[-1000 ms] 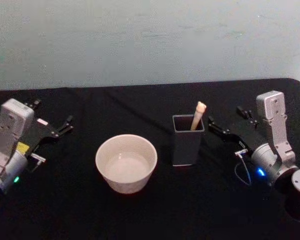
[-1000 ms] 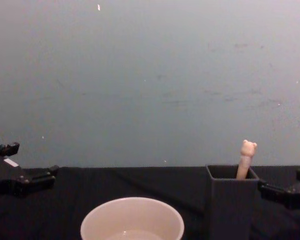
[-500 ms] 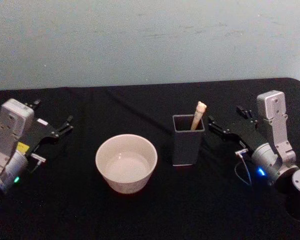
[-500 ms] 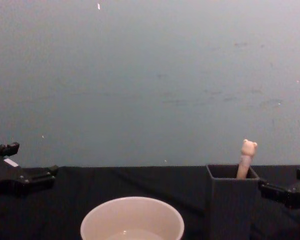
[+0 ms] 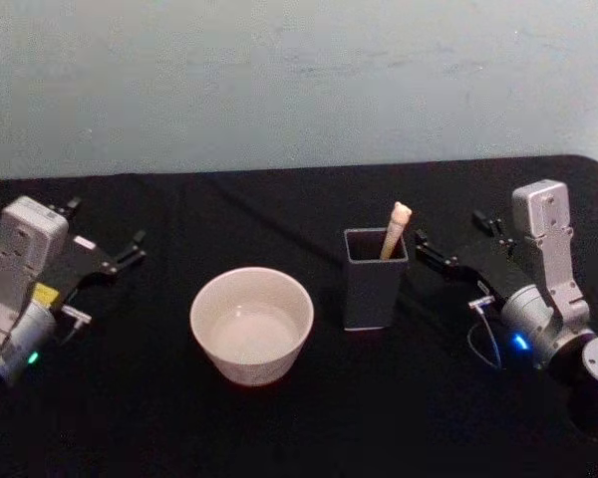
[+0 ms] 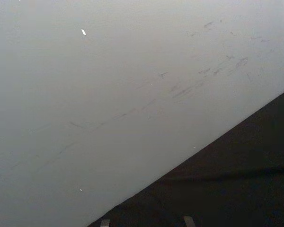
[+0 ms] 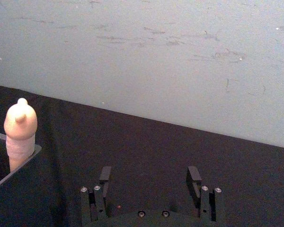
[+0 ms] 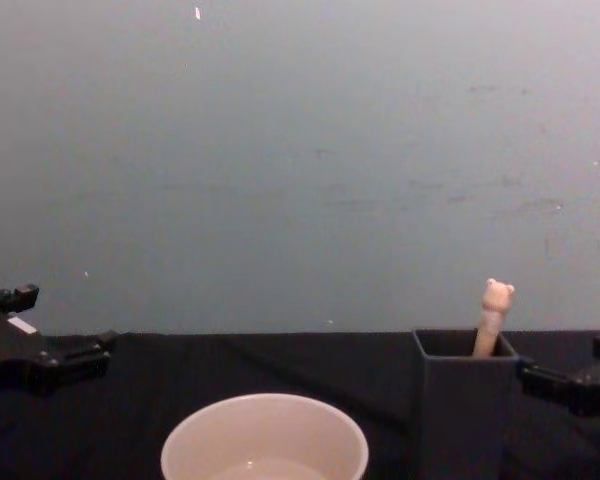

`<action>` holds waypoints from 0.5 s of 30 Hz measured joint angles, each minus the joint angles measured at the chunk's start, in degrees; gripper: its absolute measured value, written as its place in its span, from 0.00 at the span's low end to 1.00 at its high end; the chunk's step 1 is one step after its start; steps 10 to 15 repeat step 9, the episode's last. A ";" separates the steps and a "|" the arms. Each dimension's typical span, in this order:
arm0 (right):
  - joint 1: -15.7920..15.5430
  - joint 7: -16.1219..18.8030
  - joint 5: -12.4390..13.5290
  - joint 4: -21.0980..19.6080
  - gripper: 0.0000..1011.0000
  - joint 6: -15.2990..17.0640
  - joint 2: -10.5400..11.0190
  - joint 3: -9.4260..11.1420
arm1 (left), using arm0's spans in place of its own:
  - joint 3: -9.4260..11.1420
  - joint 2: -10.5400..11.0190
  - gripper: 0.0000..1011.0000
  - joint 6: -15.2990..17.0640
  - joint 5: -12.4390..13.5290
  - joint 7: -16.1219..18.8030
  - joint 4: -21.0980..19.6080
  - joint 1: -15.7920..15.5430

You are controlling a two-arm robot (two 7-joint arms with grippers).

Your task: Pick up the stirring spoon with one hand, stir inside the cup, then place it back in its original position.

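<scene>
Head view lays out the whole scene from above: one cup (image 5: 251, 325) left of centre, one dark grey square holder (image 5: 375, 278) just to its right, apart from it, and one stirring spoon (image 5: 395, 229) standing in that holder, leaning into its far right corner with only the beige handle top above the rim. The left gripper (image 5: 102, 259) rests near the table's left edge, well apart from the cup, its fingers spread with nothing between them. The right gripper (image 5: 456, 242) lies just right of the holder, one fingertip close to the holder's right wall, released and grasping nothing.

From the chest view the spoon (image 8: 493, 318) shows what the overhead angle hides: a small animal head with two ears on the handle's end, rising above the holder (image 8: 464, 400). The cup (image 8: 264, 440) appears there as a wide cream rim at the bottom, with the left gripper (image 8: 40, 345) low at the left edge and both right fingers at the right edge.

At the right wrist, two black fingers (image 7: 104, 180) stand apart, the spoon top (image 7: 20, 128) off to one side above the holder's edge (image 7: 14, 175).

A black cloth (image 5: 279, 428) covers the table, and a plain pale grey-green wall (image 8: 300, 160) with faint scuffs stands behind it.
</scene>
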 joint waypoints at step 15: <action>0.00 0.00 0.00 0.00 0.99 0.01 0.00 0.00 | 0.00 0.00 0.99 0.00 0.00 0.00 0.00 0.00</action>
